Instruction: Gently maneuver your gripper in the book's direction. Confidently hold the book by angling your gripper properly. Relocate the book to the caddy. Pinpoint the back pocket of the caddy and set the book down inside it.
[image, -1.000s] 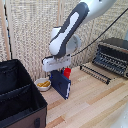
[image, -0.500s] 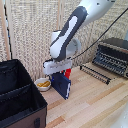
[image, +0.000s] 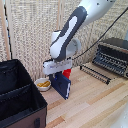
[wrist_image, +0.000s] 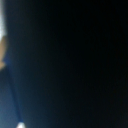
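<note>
The table (image: 95, 102) carries the black caddy (image: 20, 100) at the exterior view's left, both pockets without the book. The gripper (image: 59, 73) has the navy book (image: 62, 85) clamped upright beside a small bowl (image: 43, 83), not yet lifted. Grasp looks done; lifting, carrying over and lowering into the back pocket (image: 12, 76) remain

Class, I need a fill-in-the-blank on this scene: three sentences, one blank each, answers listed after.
1. The gripper is over the navy ____.
2. The small white bowl sits between the book and the black ____.
3. At the exterior view's right stands a toaster ____.

Answers: book; caddy; oven
</note>
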